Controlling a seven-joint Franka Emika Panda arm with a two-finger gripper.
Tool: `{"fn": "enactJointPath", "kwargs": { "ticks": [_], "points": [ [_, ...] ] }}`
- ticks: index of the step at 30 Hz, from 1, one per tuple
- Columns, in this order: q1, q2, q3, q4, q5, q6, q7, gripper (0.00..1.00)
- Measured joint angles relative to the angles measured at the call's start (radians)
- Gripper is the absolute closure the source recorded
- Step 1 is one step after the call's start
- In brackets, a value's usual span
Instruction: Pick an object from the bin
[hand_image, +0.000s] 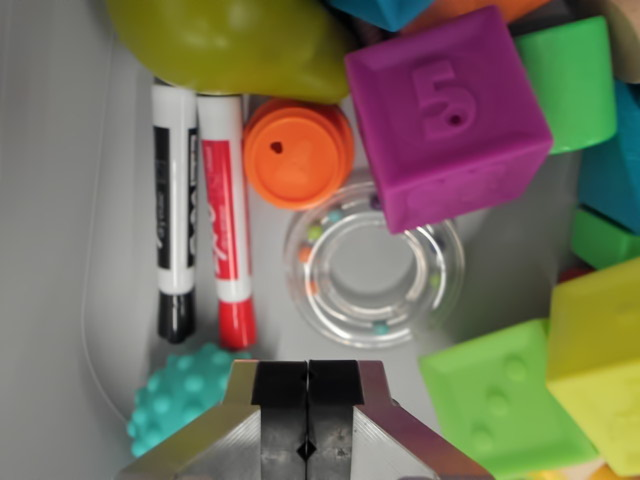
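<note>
The place looked like a robot test bench or lab set up for sorting practice rather than a home. Only the inside of a plain grey bin (60, 200) showed, its wall running down the wrist view's left edge. It was crowded with children's toys: a purple block (445, 115) with a raised 5, green (500, 395) and yellow (600, 355) blocks, an orange cup (297, 152), a clear ring (373, 270) with coloured beads, a teal bumpy ball (180, 400). Two whiteboard markers (200, 210) lay by the wall, office or lab supplies. No room beyond the bin was visible.
</note>
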Motion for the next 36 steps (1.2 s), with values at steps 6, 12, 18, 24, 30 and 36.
{"fn": "enactJointPath", "kwargs": {
  "ticks": [6,12,18,24,30,36],
  "points": [
    [0.002,-0.042,-0.002,0.003,-0.002,-0.049,0.002,1.00],
    [0.003,-0.081,-0.004,0.013,-0.005,-0.102,0.004,1.00],
    [0.003,-0.111,-0.006,0.029,-0.007,-0.151,0.005,1.00],
    [0.003,-0.135,-0.006,0.048,-0.010,-0.197,0.007,1.00],
    [0.003,-0.154,-0.007,0.064,-0.011,-0.235,0.008,1.00],
    [0.003,-0.165,-0.007,0.079,-0.012,-0.262,0.009,1.00]
  ]
}}
